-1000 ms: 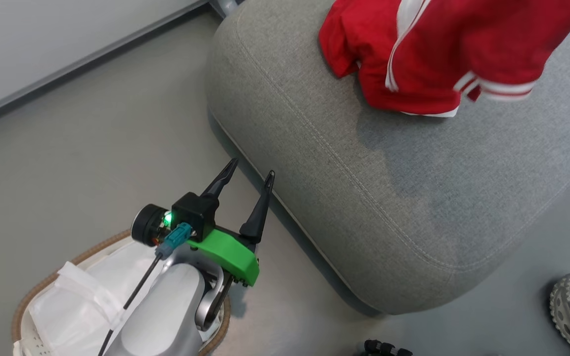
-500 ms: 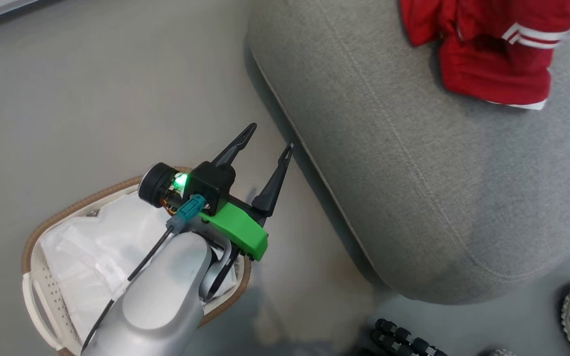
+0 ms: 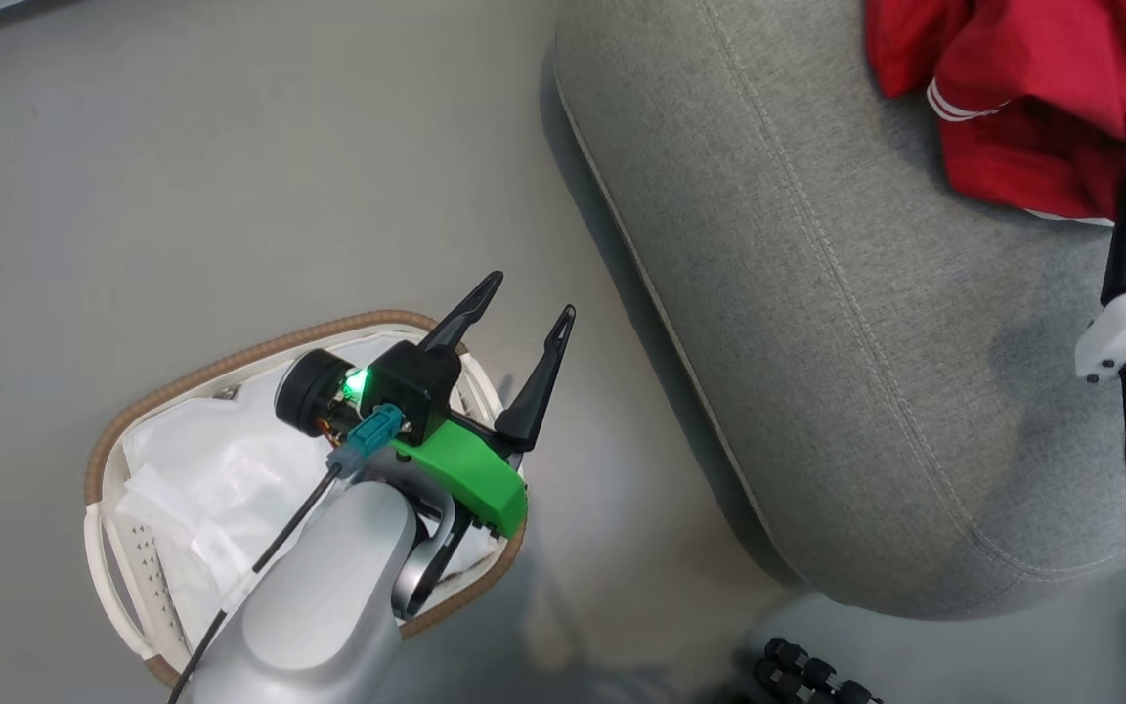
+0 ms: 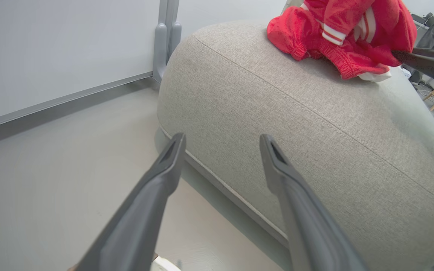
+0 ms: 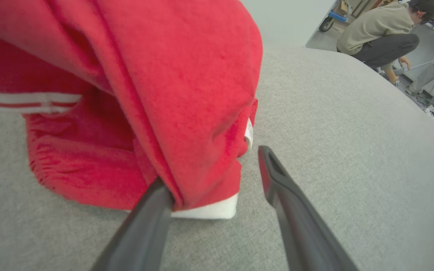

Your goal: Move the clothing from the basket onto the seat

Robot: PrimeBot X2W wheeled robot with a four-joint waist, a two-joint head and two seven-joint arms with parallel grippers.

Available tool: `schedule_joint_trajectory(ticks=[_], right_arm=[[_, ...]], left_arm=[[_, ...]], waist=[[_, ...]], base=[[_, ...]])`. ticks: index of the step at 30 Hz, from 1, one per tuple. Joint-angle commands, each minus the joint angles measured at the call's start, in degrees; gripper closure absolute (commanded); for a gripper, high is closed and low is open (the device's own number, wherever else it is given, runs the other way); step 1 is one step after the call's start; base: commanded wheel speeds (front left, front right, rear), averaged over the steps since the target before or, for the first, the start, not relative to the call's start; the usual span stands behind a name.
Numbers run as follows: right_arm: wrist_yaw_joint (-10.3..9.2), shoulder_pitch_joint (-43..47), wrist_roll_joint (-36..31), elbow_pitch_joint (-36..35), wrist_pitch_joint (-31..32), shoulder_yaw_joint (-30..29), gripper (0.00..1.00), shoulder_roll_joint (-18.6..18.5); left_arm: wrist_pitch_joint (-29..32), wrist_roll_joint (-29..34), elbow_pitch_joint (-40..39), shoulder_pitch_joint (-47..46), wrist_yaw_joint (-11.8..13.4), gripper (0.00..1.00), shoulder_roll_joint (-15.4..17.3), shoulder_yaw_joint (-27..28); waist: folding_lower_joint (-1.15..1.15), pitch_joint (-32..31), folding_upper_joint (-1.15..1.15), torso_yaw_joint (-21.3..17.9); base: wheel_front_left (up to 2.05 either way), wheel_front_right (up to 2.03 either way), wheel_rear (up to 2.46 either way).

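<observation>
Right wrist view: the right gripper (image 5: pixel 215 169), lower centre, stands spread and grips nothing, though the clothing (image 5: pixel 187 94) drapes over one finger on the seat (image 5: pixel 333 131). Advise a straight rearward withdrawal to avoid snagging. Head view: the left gripper (image 3: pixel 531 295), spread and empty, hovers over the basket (image 3: pixel 231 367) at lower left. What shows of the basket's inside is white liner (image 3: pixel 192 469).

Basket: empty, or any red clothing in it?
Empty as far as visible: the basket shows its white liner, no red; the left arm hides part of it. The clothing lies on the seat.
</observation>
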Motion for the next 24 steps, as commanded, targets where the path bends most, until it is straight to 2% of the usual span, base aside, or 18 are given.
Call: schedule_joint_trajectory(ticks=[1, 7, 13, 17, 24], right_arm=[[-0.08, 2.2, 0.91, -0.98, -0.01, -0.28, 0.0, 0.08], [-0.08, 9.06, 4.22, -6.27, -0.01, 1.25, 0.0, 0.84], [-0.08, 13.46, 7.41, -13.07, -0.01, 4.36, 0.0, 1.87], [-0.08, 15.01, 8.98, -17.0, -0.01, 7.29, 0.0, 2.89], [-0.08, 16.8, 11.47, -23.13, -0.01, 13.01, 0.0, 5.43]], left_arm=[[-0.02, -0.12, 0.03, 1.2, -0.22, 0.0, -0.11, 0.29], [-0.03, -0.33, 0.0, 4.02, -0.22, 0.0, -0.76, 1.5], [-0.03, 0.28, -0.59, 7.5, -0.22, 0.0, -1.73, 3.79], [-0.03, 1.03, -0.99, 9.64, -0.22, 0.0, -2.21, 5.95], [-0.03, 3.8, -2.3, 13.59, -0.05, 0.0, -3.31, 13.38]], waist=[[-0.01, -2.93, 0.0, -2.03], [-0.01, -7.96, 0.0, -3.69], [-0.01, -12.91, 0.0, -3.53], [-0.01, -15.09, 0.0, -2.44], [-0.01, -18.11, 0.0, 2.12]], base=[[0.0, 0.0, 0.0], [0.0, 0.0, 0.0], [0.0, 0.0, 0.0], [0.0, 0.0, 0.0], [0.0, 0.0, 0.0]])
